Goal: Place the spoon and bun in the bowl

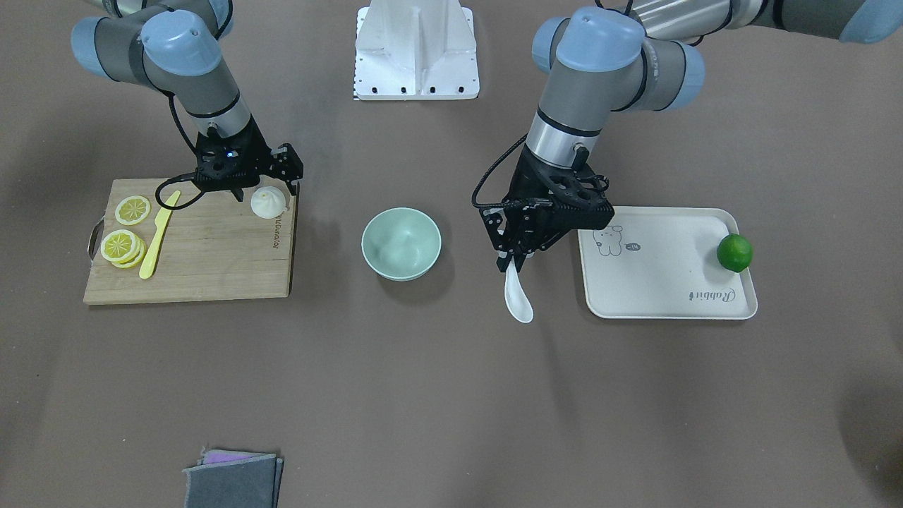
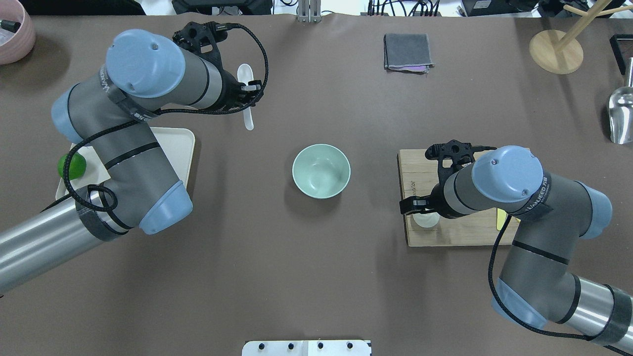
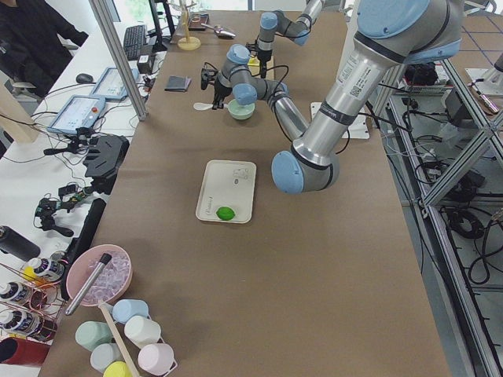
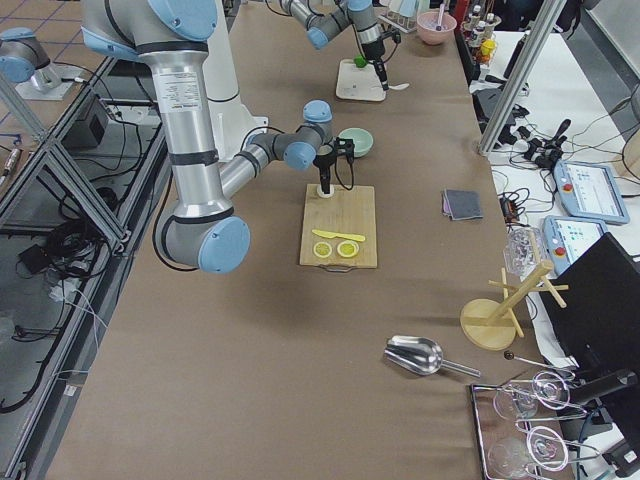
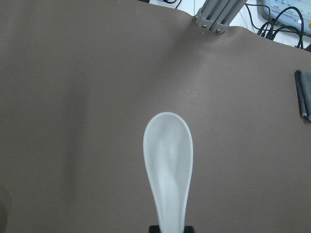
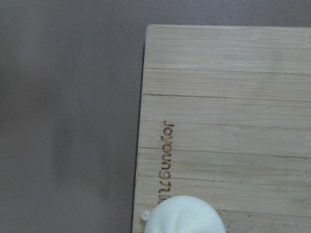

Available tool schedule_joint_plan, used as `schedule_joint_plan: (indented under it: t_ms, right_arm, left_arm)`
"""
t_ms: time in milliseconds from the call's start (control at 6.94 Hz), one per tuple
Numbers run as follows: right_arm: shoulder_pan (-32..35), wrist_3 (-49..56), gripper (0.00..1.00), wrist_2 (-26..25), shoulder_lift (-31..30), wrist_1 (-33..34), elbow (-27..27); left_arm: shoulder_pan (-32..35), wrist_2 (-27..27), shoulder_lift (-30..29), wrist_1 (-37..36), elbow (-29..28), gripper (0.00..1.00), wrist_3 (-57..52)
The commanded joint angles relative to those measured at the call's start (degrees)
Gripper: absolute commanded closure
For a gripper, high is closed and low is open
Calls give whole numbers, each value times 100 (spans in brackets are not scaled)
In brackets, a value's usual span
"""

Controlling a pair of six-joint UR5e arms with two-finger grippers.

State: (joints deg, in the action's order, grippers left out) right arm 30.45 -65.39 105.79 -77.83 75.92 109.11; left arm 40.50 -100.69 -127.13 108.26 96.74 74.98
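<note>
The pale mint-green bowl [image 1: 401,243] stands empty at the table's middle; it also shows in the overhead view [image 2: 321,170]. My left gripper [image 1: 513,262] is shut on the handle of the white spoon [image 1: 518,300] and holds it above the table between the bowl and the tray, scoop pointing away [image 5: 168,160]. The white bun [image 1: 268,202] sits at the corner of the wooden cutting board [image 1: 211,271]. My right gripper [image 1: 264,192] is down over the bun, its fingers on either side and wider than the bun. The right wrist view shows the bun's top [image 6: 184,217] at the bottom edge.
On the board lie lemon slices [image 1: 123,245] and a yellow plastic knife [image 1: 159,236]. A white tray [image 1: 656,286] holds a green lime [image 1: 734,252]. A folded grey cloth [image 1: 233,480] lies at the operators' side. A wooden stand [image 2: 556,49] and a metal scoop [image 2: 620,116] stand far right.
</note>
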Motion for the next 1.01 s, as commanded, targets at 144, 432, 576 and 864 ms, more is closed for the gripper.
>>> schedule_joint_plan:
  t_ms: [144, 432, 576, 864]
  right_arm:
    - [22, -26, 99, -94, 13, 11, -100]
    - [57, -35, 100, -59, 22, 11, -100]
    - [214, -35, 100, 55, 144, 28, -74]
    - [986, -26, 100, 1097, 399, 37, -65]
  left_arm:
    - [-42, 6, -75, 2, -15, 100, -45]
    - [-51, 6, -171, -6, -24, 100, -37]
    - [-260, 75, -303, -85, -7, 100, -2]
    - [-874, 322, -601, -506, -6, 100, -45]
